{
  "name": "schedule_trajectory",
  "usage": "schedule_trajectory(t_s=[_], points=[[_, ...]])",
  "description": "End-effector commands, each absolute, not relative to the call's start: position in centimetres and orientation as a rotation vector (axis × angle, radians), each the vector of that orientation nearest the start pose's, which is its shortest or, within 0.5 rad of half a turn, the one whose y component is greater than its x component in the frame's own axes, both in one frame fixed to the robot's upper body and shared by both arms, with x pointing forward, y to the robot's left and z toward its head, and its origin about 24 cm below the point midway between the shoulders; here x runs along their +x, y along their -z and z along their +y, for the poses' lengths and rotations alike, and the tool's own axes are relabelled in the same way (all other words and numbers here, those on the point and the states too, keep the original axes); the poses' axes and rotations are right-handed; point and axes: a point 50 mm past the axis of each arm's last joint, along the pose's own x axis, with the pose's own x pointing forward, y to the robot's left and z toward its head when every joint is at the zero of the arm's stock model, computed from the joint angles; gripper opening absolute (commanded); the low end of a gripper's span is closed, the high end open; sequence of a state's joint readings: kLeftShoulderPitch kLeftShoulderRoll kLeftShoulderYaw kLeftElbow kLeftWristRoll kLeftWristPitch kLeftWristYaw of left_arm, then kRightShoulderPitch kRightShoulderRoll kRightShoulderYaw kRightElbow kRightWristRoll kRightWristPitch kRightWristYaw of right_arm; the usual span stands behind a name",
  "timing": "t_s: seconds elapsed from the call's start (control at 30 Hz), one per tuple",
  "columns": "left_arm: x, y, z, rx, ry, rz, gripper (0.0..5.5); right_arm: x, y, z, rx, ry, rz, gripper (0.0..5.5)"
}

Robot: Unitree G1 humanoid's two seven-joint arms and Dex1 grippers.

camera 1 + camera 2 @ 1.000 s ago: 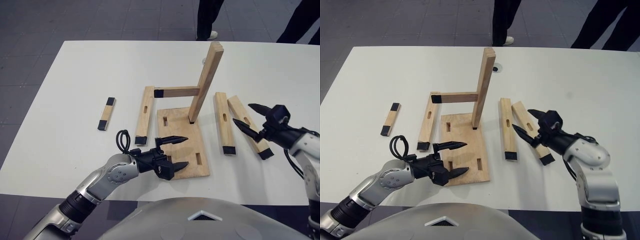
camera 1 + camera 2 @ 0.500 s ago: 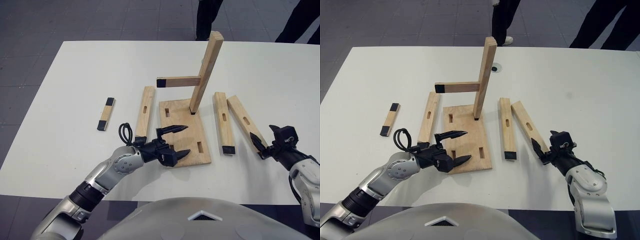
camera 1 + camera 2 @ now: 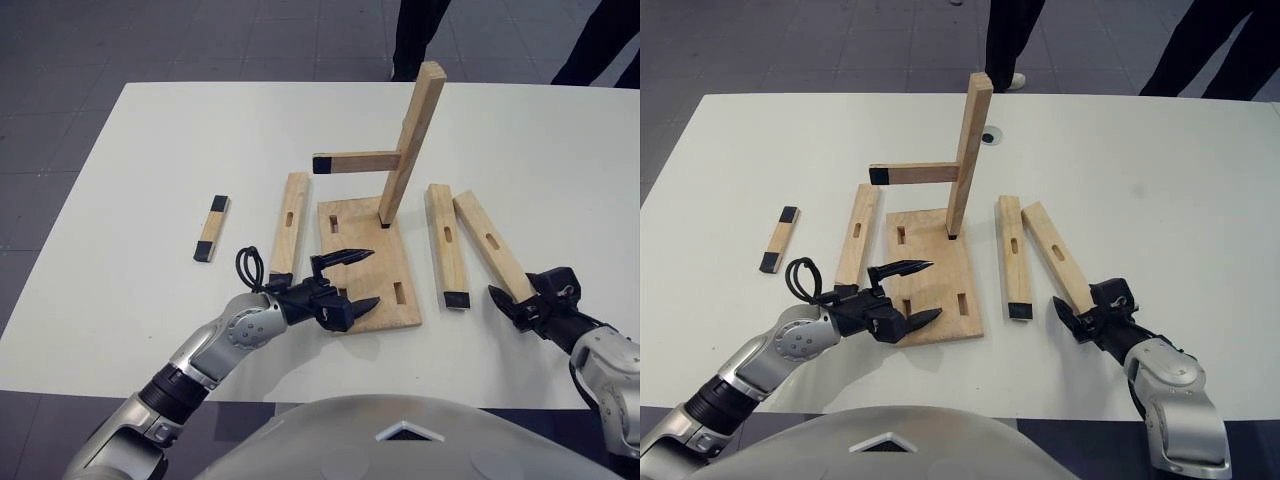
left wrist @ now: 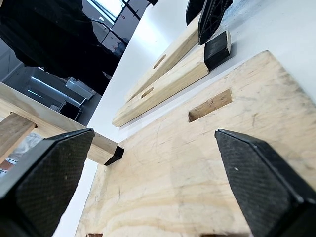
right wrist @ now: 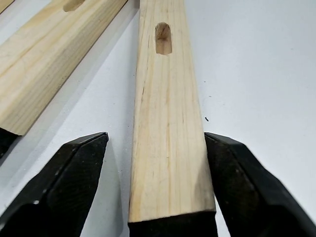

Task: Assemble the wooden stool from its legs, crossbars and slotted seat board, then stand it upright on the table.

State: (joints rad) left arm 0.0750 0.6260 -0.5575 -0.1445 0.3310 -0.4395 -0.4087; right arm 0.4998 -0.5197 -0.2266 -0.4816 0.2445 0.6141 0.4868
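Note:
The slotted seat board point(image 3: 368, 268) lies flat mid-table. One leg point(image 3: 411, 140) stands upright in its far slot, with a crossbar point(image 3: 355, 161) sticking out to the left. My left gripper point(image 3: 350, 282) is open over the board's near left corner; its fingers point(image 4: 44, 182) stand on either side of the bare board point(image 4: 187, 163). Two loose legs point(image 3: 447, 243) point(image 3: 490, 245) lie right of the board. My right gripper point(image 3: 522, 300) is open at the outer leg's black-capped near end, and that leg point(image 5: 168, 123) lies between its fingers point(image 5: 69, 182).
A third loose leg point(image 3: 290, 222) lies left of the board, and a short crossbar point(image 3: 211, 227) lies farther left. The table's near edge point(image 3: 420, 398) runs just behind both grippers. People's legs stand beyond the far edge.
My right gripper has come down from beside the outer leg's middle to its near end and now straddles it. The left gripper and the board have shifted slightly together, away from me.

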Motion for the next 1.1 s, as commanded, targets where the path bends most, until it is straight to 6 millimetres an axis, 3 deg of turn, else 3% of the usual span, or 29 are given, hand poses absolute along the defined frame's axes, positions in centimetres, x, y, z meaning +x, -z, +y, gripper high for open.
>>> schedule_trajectory(t_s=[0.03, 0.2, 0.4, 0.6, 0.87, 1.1], points=[[14.9, 1.3, 14.0, 0.961, 1.235, 0.115, 4.56, 13.3, -3.1, -26.1, -0.104, -0.239, 0.714, 2.93], [14.8, 0.7, 14.0, 0.945, 1.207, 0.097, 4.56, 13.5, -3.1, -26.1, -0.083, -0.230, 0.704, 2.06], [15.0, -0.7, 13.8, 0.871, 1.144, 0.035, 4.56, 13.8, -3.2, -25.9, -0.104, -0.236, 0.678, 2.02], [15.0, -3.6, 12.5, 0.668, 1.089, -0.125, 4.56, 14.6, -3.9, -25.8, -0.096, -0.194, 0.594, 2.02], [14.9, -6.5, 11.5, 0.474, 1.058, -0.227, 4.56, 16.2, -6.6, -25.4, -0.040, -0.152, 0.350, 2.02], [15.0, -7.8, 11.2, 0.334, 1.053, -0.253, 4.56, 16.8, -10.0, -23.8, 0.047, -0.220, 0.039, 2.02]])
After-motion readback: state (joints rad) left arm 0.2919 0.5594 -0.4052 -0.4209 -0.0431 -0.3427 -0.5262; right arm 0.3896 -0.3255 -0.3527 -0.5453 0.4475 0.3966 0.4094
